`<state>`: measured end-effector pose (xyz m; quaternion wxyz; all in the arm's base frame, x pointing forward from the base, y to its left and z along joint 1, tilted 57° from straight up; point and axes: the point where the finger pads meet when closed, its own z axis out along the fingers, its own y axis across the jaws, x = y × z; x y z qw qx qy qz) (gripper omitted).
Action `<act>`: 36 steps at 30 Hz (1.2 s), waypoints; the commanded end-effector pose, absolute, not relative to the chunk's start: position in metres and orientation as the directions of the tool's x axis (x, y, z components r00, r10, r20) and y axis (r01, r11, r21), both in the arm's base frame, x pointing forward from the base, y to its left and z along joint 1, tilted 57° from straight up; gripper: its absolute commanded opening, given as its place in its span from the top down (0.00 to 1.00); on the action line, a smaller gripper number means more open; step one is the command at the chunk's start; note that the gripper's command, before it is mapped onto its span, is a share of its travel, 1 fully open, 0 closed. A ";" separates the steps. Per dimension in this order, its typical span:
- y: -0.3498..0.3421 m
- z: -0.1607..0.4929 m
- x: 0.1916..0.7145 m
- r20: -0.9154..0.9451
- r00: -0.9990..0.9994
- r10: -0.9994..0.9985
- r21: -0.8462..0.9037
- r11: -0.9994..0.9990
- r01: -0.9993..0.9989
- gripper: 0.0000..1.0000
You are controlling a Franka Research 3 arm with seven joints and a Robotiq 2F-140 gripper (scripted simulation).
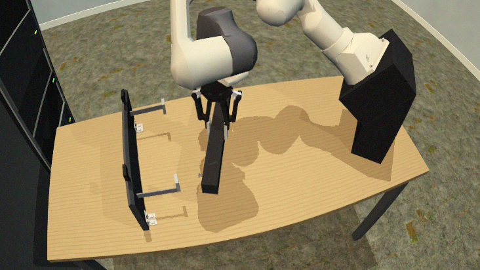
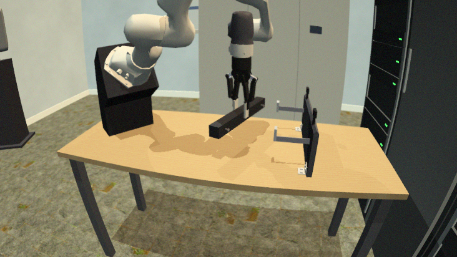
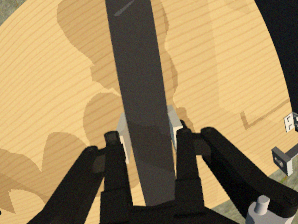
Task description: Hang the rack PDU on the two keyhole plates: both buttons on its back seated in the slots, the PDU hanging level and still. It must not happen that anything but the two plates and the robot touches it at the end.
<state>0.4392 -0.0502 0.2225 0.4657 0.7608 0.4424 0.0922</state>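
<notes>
The rack PDU (image 1: 214,151) is a long dark bar, held level a little above the table, also in the exterior view (image 2: 237,117) and the wrist view (image 3: 141,83). My gripper (image 1: 216,130) is shut on it near its far half, fingers on both long sides (image 2: 240,106) (image 3: 149,137). The dark upright panel (image 1: 130,160) stands to the left, apart from the PDU, with two grey arms (image 1: 147,109) (image 1: 159,191) reaching toward it. The keyhole slots are too small to make out.
The arm's black base block (image 1: 381,97) stands on the table's right end. A dark server rack (image 1: 23,100) stands beyond the table's left edge (image 2: 415,95). Small white brackets (image 1: 151,218) (image 1: 138,126) fix the panel to the table.
</notes>
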 end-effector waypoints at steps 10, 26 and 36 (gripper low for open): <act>-0.052 0.229 0.434 -0.296 0.590 0.751 0.789 -0.156 0.594 1.00; -0.052 0.230 0.434 -0.310 0.580 0.754 0.784 -0.143 0.604 1.00; -0.051 0.232 0.437 -0.511 0.399 0.761 0.673 0.065 0.736 1.00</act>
